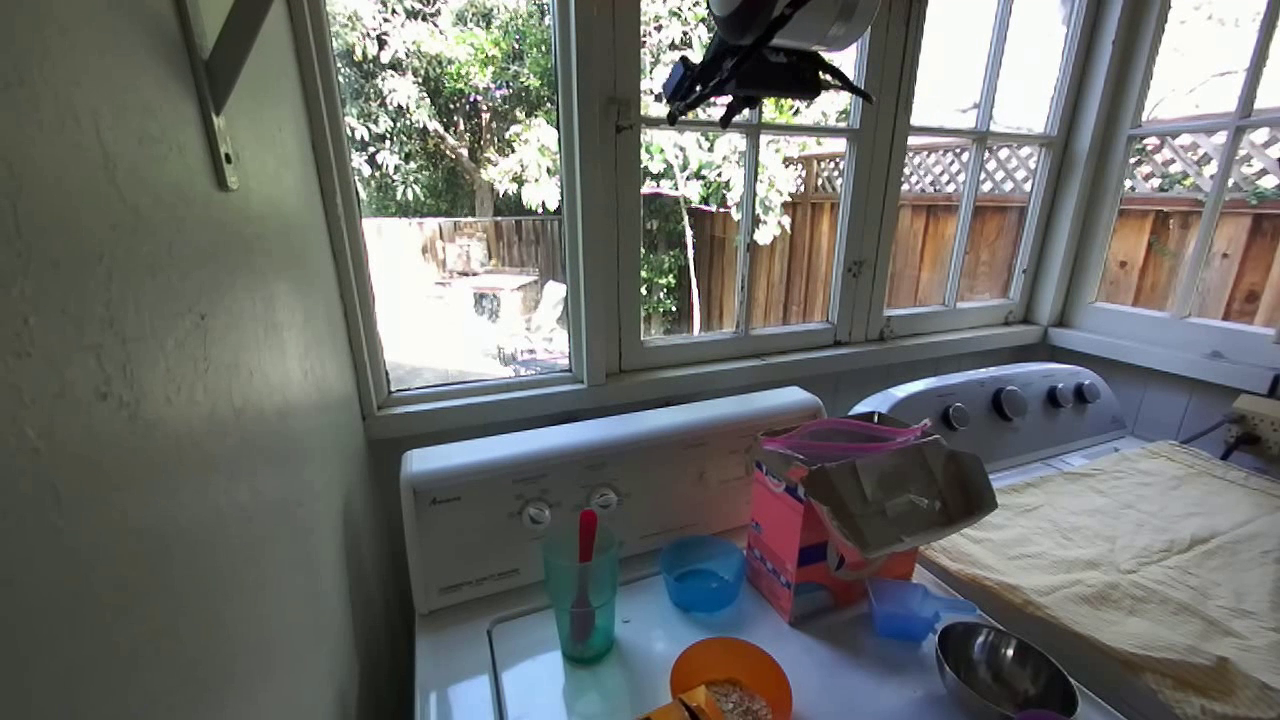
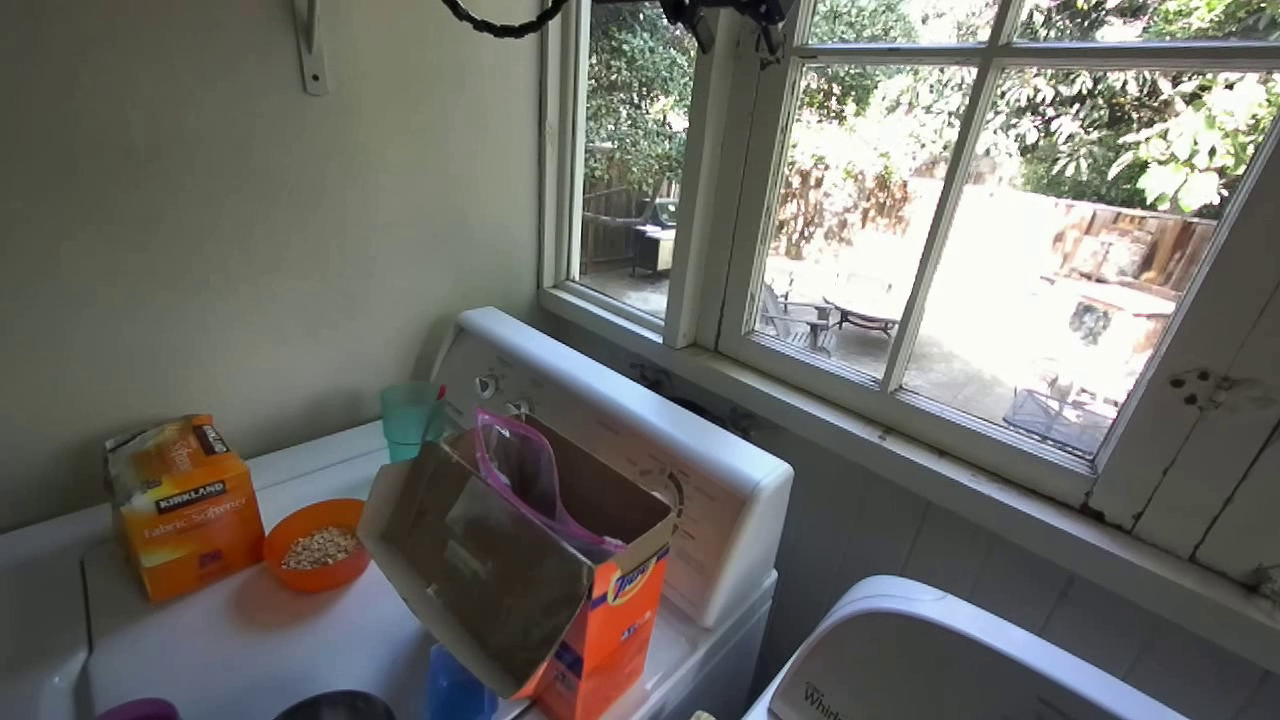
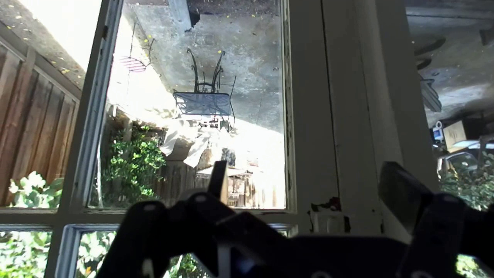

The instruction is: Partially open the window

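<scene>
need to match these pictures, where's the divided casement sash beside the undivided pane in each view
In an exterior view: the casement sash is upper middle.
In an exterior view: the casement sash is upper right, running off the top.
Wrist view: the casement sash spans left and centre, upside down.
Shared landmark: the window post, left of the sash in both exterior views, right in the wrist view.
</scene>
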Available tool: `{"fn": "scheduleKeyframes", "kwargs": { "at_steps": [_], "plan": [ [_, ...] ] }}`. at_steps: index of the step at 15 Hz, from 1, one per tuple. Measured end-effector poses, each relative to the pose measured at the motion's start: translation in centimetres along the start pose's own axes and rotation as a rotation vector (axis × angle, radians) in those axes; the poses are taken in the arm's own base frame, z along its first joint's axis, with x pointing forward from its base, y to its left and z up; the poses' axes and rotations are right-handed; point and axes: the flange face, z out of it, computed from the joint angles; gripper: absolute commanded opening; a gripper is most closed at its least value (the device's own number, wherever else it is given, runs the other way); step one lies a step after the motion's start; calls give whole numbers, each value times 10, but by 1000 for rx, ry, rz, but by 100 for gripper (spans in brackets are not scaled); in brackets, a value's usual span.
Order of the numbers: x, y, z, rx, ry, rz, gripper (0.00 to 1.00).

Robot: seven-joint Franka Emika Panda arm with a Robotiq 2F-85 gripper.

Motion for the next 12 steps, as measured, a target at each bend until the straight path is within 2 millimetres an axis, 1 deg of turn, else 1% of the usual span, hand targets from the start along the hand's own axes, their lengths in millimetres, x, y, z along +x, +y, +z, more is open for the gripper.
{"fn": "scheduleKeyframes", "kwargs": {
  "at_steps": [2,8,10,12],
  "plan": [
    [1,-3,4,4,3,1,100],
    [2,0,2,1,7,3,100],
    [8,-2,1,4,23,4,100],
    [19,-6,-1,10,51,4,100]
  ]
}}
